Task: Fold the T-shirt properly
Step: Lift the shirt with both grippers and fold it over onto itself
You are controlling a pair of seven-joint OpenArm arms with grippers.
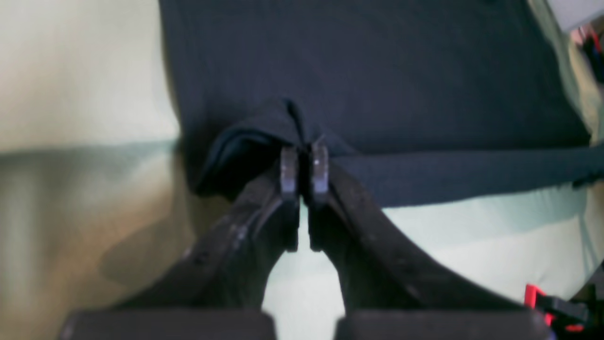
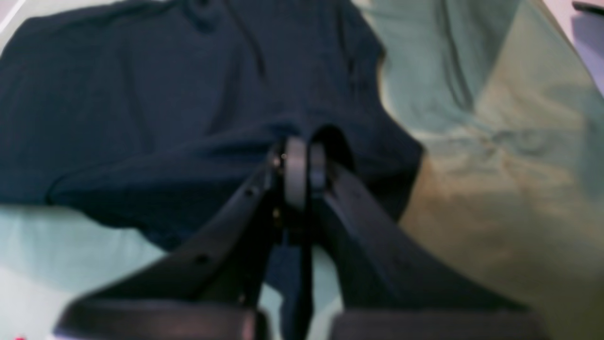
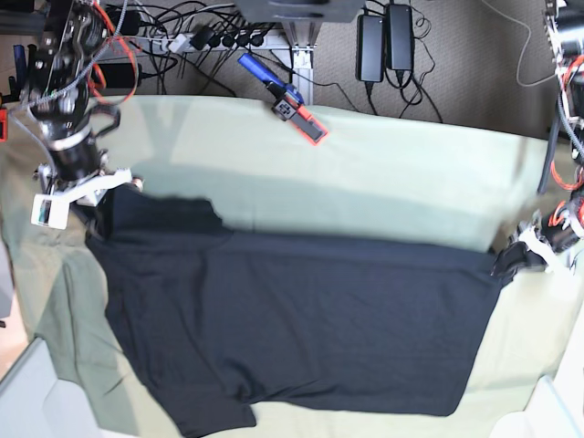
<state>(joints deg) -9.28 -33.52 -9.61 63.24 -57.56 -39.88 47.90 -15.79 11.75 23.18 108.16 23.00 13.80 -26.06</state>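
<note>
— Left gripper [image 1: 305, 165] first, then: what are its fingers doing?

— Pinched together on a bunched bit of the shirt [image 3: 301, 319], a dark fold pushed up between the tips. In the base view it sits at the shirt's right corner.

— And the right gripper [image 2: 302, 172]?

— Same story: fingers clamped on black fabric, which humps up just behind the tips. It sits at the shirt's upper-left corner in the base view.

— Where does the shirt lie?

— Spread across the green cloth [image 3: 365, 182], plain black side up, stretched between the two grippers. One sleeve pokes out at the lower left, and a flap lies near the upper-left corner.

— Anything else?

— A blue-and-orange tool [image 3: 292, 105] rests on the cloth's far edge, well apart from the shirt (cables and power bricks sit on the floor behind it).
</note>
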